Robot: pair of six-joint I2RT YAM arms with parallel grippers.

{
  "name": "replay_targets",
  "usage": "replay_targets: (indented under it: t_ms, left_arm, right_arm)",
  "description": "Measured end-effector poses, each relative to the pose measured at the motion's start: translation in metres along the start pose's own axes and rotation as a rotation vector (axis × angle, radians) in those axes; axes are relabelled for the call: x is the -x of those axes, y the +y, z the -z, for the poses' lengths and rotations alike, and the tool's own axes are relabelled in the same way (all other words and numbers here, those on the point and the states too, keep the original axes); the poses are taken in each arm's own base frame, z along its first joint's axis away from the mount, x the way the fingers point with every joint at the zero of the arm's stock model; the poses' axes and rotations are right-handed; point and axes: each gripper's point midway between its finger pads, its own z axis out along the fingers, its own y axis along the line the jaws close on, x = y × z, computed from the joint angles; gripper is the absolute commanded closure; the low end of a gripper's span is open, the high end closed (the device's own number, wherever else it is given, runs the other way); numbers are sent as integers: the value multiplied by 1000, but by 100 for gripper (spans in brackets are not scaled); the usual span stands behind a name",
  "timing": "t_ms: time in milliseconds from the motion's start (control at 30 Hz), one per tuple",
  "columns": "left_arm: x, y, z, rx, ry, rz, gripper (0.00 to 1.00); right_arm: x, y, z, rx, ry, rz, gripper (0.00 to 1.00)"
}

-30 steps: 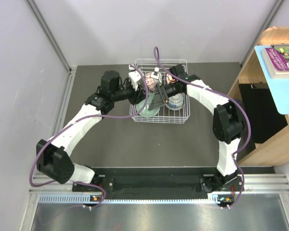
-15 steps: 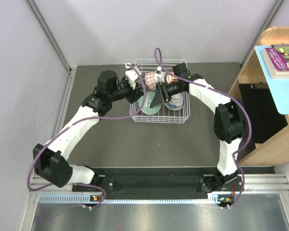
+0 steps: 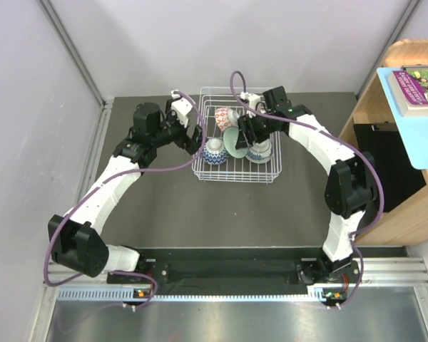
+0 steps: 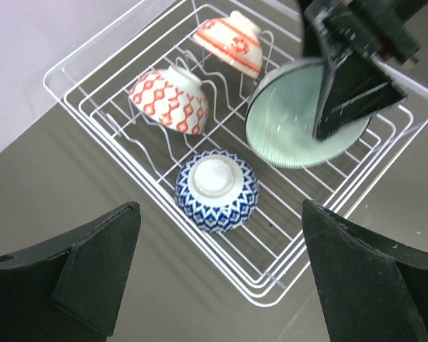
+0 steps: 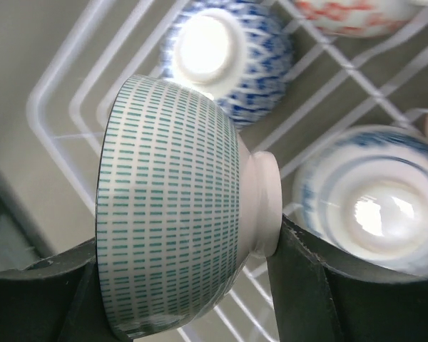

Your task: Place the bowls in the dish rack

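Note:
The white wire dish rack (image 3: pixel 237 179) (image 4: pixel 262 301) stands at the back of the table. My right gripper (image 3: pixel 240 135) (image 5: pixel 185 285) is shut on the pale green bowl (image 3: pixel 231 140) (image 4: pixel 299 117) (image 5: pixel 171 206), holding it on edge above the rack's middle. A blue-and-white bowl (image 3: pixel 214 151) (image 4: pixel 217 189) (image 5: pixel 221 50) rests upside down in the rack's front left. A second blue-and-white bowl (image 3: pixel 260 151) (image 5: pixel 371 203) sits to its right. Two orange-red bowls (image 4: pixel 170 100) (image 4: pixel 230 40) lie in the back row. My left gripper (image 3: pixel 198 137) (image 4: pixel 221 285) is open and holds nothing, above the rack's left edge.
A wooden shelf unit (image 3: pixel 406 206) with a blue board and a book on top stands at the right, with a black box (image 3: pixel 389 167) in it. Grey walls close in the left and back. A metal rail (image 3: pixel 235 274) runs along the near edge.
My left gripper opened, let go of the green bowl and drew back to the left. My right gripper carried the green bowl slightly back and right over the rack.

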Motion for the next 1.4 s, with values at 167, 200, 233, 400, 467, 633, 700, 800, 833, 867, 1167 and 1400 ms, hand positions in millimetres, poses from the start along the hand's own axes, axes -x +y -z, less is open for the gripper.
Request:
replay_targets:
  t_ms: [167, 200, 233, 400, 467, 633, 700, 800, 833, 867, 1167, 1400]
  left_arm:
    - [-21, 4, 1, 6, 40, 4, 1]
    - [-26, 3, 1, 3, 52, 7, 1]
    - [-30, 3, 1, 0, 62, 11, 1]
    - [-51, 2, 3, -19, 100, 27, 1]
    - [-60, 3, 5, -22, 112, 39, 1]
    - [-83, 5, 12, -28, 150, 78, 1]
    - [-90, 5, 15, -30, 159, 92, 1]
    - [-96, 5, 18, -36, 166, 106, 1]
    - [-98, 4, 18, -38, 167, 109, 1]
    - [-98, 4, 19, -40, 167, 111, 1]
    - [-115, 8, 15, -1, 152, 124, 1]
    - [-125, 27, -9, 26, 166, 137, 1]
  right_arm:
    - [-2, -28, 8, -182, 22, 87, 100]
    - [-2, -34, 9, -213, 28, 103, 100]
    - [-3, -37, 10, -233, 33, 117, 100]
    - [-4, -52, 13, -357, 68, 220, 100]
    - [-3, -54, 12, -398, 82, 271, 100]
    - [-4, -49, 3, -484, 125, 420, 100]
    - [-9, -46, -3, -515, 148, 480, 100]
    - [-18, -42, -10, -551, 188, 555, 100]
    - [-20, -42, -11, -565, 198, 574, 100]
    - [-21, -41, -12, -577, 208, 591, 100]
    - [-25, -42, -13, -635, 231, 582, 100]
    - [-24, -39, -12, -641, 202, 522, 100]
